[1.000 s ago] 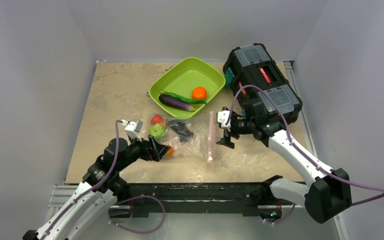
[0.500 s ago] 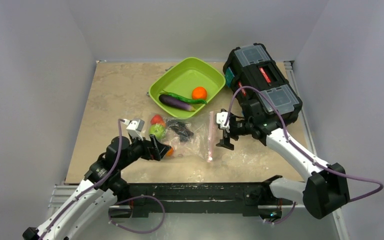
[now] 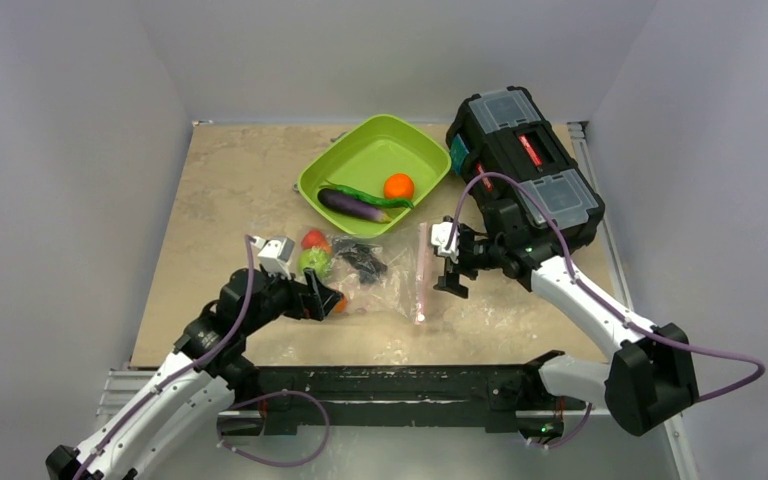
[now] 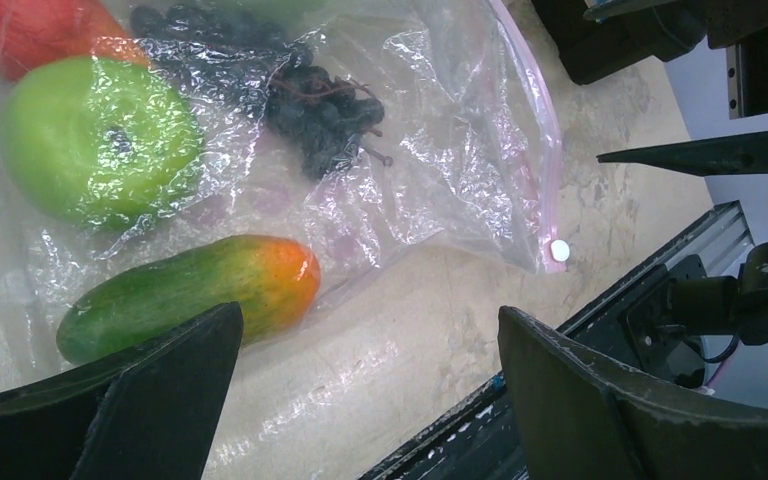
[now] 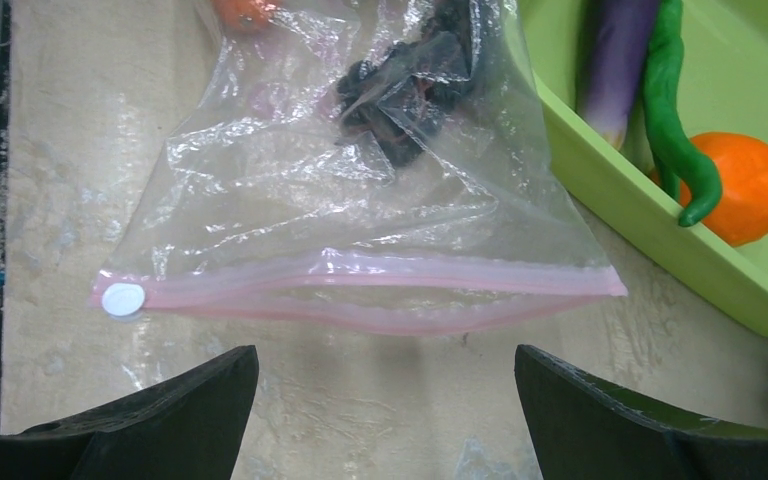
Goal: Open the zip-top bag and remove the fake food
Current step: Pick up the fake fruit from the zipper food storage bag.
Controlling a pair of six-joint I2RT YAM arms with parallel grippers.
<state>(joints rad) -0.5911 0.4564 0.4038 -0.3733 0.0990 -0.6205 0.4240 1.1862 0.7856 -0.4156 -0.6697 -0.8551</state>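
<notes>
Left arm has edged a little forward toward the bag over the last second, and the right arm has nudged slightly left. The bag and its contents lie where they were.

The zip-top bag [image 3: 385, 275] lies flat on the bench [image 3: 230, 190], between the two arms and just in front of a lime-green tray [image 3: 360, 150]. Its pink zip strip [image 5: 360, 285] faces the right arm, with a white slider [image 5: 123, 299] at one end, and the two lips look slightly parted.

Some of the fake food is in the bag: a green apple [image 4: 95, 135], a red-and-orange fruit [image 4: 30, 30], dark grapes [image 4: 325, 105] and a green-to-orange fruit [image 4: 190, 290]. An eggplant [image 3: 352, 205], an orange [image 3: 398, 186] and a green pod [image 3: 370, 195] sit in the tray.

The left fingers [image 4: 150, 400] are spread wide and empty, hovering near the green-to-orange fruit. The right fingers [image 5: 160, 420] are also spread wide and empty, just before the zip strip.

The plastic film looks thin, limp and slippery, and is likely to slide and bunch. The stiffer zip strip seems the surest place to take hold. The food looks light, hard and glossy, and apt to roll.
</notes>
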